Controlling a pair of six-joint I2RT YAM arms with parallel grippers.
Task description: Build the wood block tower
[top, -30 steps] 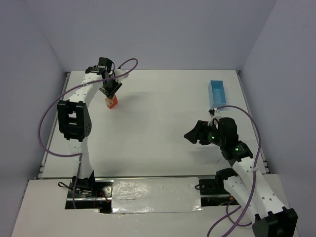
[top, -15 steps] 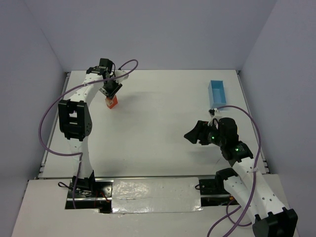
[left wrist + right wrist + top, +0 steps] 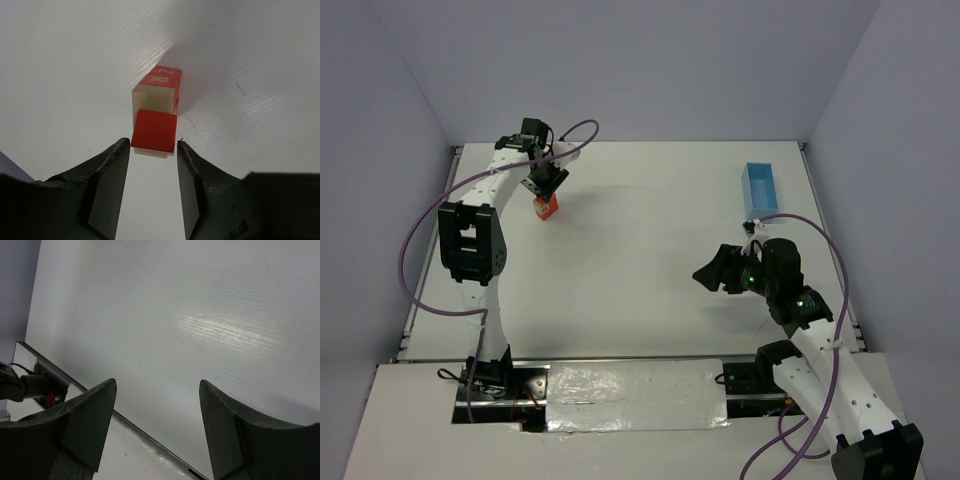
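My left gripper (image 3: 152, 149) flanks the wood block tower (image 3: 155, 129), jaws just clear of it — red-orange cap on tan, lettered red face at twelve o'clock; right gripper (image 3: 157, 422) spread wide.

White arm links (image 3: 485, 185), black joints (image 3: 470, 245), purple cables (image 3: 401, 265), green lights (image 3: 799, 298), dark tool fingers (image 3: 107, 185)

1. Left arm (image 3: 470, 245): stretched forward on the far left, elbow raised, wrist bent downward.
2. Left gripper (image 3: 542, 186): points down at a slant, jaws parted by a narrow gap.
3. Right arm (image 3: 815, 345): folded back close to its base, forearm angled inward.
4. Right gripper (image 3: 706, 272): faces left toward the centre, jaws spread wide.
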